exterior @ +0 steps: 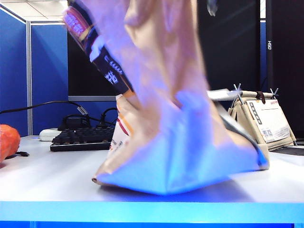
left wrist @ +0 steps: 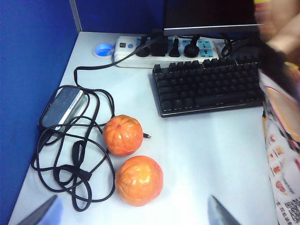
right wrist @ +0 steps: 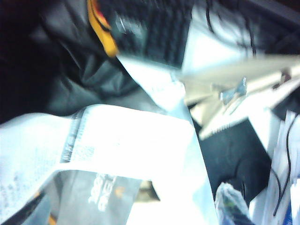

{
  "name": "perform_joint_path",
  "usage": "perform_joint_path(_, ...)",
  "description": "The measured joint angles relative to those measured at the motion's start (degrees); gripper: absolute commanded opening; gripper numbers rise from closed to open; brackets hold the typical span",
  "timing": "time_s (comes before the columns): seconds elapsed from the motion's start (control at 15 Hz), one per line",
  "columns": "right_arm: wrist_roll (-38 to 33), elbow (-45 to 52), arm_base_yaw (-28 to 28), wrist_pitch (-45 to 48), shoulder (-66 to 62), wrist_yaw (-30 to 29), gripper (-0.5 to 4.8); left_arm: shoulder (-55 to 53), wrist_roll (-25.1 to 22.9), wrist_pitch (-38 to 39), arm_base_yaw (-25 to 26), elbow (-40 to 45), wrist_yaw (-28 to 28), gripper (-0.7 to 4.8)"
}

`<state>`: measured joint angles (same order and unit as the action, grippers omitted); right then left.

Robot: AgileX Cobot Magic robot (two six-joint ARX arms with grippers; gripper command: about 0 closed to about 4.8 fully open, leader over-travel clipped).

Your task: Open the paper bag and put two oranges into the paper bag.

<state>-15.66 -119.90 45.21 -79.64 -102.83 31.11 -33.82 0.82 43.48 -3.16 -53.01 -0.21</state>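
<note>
The paper bag (exterior: pixel 180 142) stands on the white table, tall, crumpled and blurred, its printed top leaning left. Two oranges (left wrist: pixel 123 134) (left wrist: pixel 139 180) lie on the table left of the bag, beside a tangle of cable; one orange (exterior: pixel 7 141) shows at the exterior view's left edge. My left gripper (left wrist: pixel 133 218) hangs open just short of the nearer orange, with nothing between its fingers. My right gripper (right wrist: pixel 139 211) is close against the bag's black printed face (right wrist: pixel 70 75) and white receipt slip (right wrist: pixel 117 140). It stands open, with both fingertips showing, blurred.
A black keyboard (left wrist: pixel 206 84) and a white power strip (left wrist: pixel 164 47) lie behind the oranges. A power adapter (left wrist: pixel 61 108) with looped black cable sits by the blue partition. A beige desk calendar stand (exterior: pixel 266 121) is right of the bag.
</note>
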Motion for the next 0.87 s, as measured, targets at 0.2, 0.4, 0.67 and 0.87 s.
perform_joint_path(0.2, -0.2, 0.2, -0.4, 0.1, 0.3, -0.5, 4.71, 0.0, 0.0, 0.0, 0.0, 0.0, 0.0, 4.04)
perform_joint_path(0.4, -0.2, 0.2, -0.4, 0.1, 2.0, 2.6, 4.25, 0.0, 0.0, 0.0, 0.0, 0.0, 0.0, 4.03)
perform_joint_path(0.67, 1.1, -0.2, -0.4, 1.8, 5.9, 6.0, 4.19, -0.6, 0.0, -5.5, 0.0, 0.0, 0.2, 3.94)
perform_joint_path(0.87, 2.5, -0.3, -0.4, 4.3, 7.8, 7.3, 4.19, -6.4, 0.0, -6.3, 0.0, 0.0, 9.7, 3.94)
